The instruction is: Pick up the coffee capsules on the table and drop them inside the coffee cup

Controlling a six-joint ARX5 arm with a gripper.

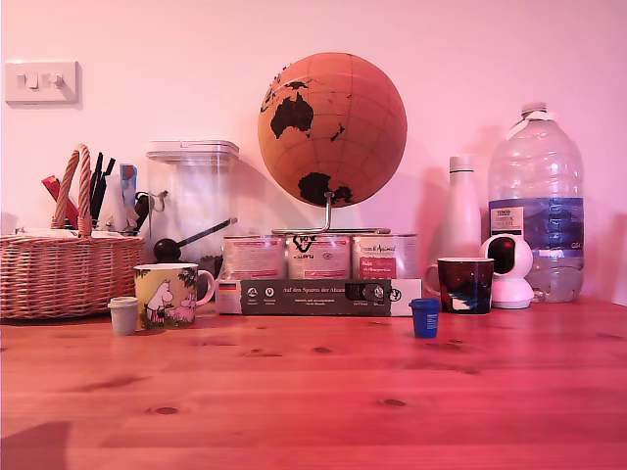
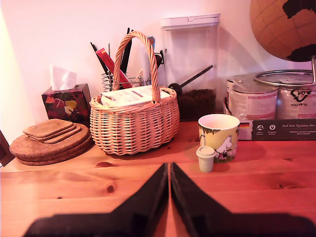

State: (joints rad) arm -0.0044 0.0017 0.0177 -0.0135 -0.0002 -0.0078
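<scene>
**A:** Item one, the carrying surface?

**B:** Knotty reddish pine table [image 1: 313, 392], backed by a pale wall. All stock sits along its far edge.

**A:** Task items?

**B:** Pale yellow-green ceramic mug [image 1: 167, 294] with white handle and white-and-pink cartoon figures, upright, mouth open, toward the far edge on the exterior view's left. Whitish-grey tapered plastic capsule [image 1: 123, 315], upright, just beside the mug on its outer side; whether they touch cannot be told. Bright blue tapered plastic capsule [image 1: 425, 317], upright, well apart from the mug, toward the exterior view's right, just in front of a dark glossy mug [image 1: 465, 284].

**A:** Gripper?

**B:** Black two-fingered gripper [image 2: 169, 170], seen only in the wrist view. Fingers pressed together at the tips, nothing between them, well above bare table in front of the grey capsule and short of it.

**A:** Remaining stock?

**B:** Woven wicker basket [image 1: 64, 274] with arched handle at the far left corner; clear lidded storage jar [image 1: 193, 201]; cork-coloured globe [image 1: 332, 127] on a metal stand; three printed tins [image 1: 318, 257] behind a long dark flat box [image 1: 313, 296]; white bottle [image 1: 460, 211]; large clear water bottle [image 1: 536, 206]; round white camera [image 1: 507, 269]. Wrist view adds a floral tissue box [image 2: 66, 103] and stacked cork mats [image 2: 49, 140].
</scene>
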